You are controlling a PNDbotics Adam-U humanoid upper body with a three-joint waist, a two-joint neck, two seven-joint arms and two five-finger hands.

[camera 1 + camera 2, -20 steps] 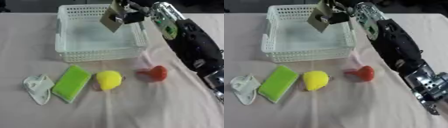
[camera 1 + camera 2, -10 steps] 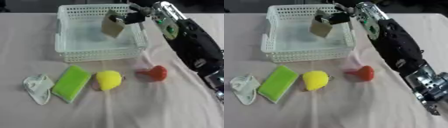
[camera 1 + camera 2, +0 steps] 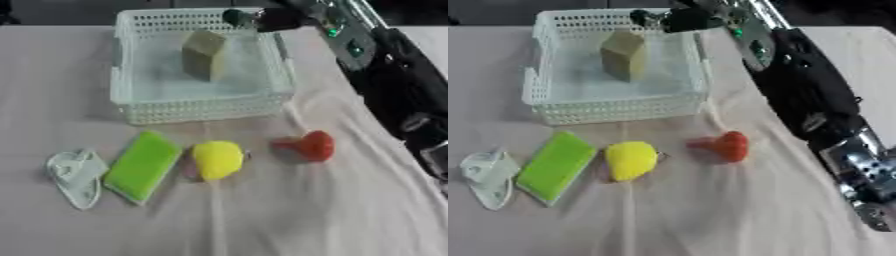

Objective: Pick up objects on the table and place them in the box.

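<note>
White plastic mesh box (image 3: 203, 102): beige block (image 3: 204, 54) inside, near the middle | right hand (image 3: 262, 19): over far right corner, arm outstretched, grip open

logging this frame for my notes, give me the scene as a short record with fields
container: white basket at the table's far side
in basket: tan block, apart from the hand
right hand: right hand over the basket's far right rim, holding nothing; its fingers are open
left hand: not in view
waiting on table, left to right: pale white object, green sponge-like slab, yellow object, red object
surface: light cloth
</note>
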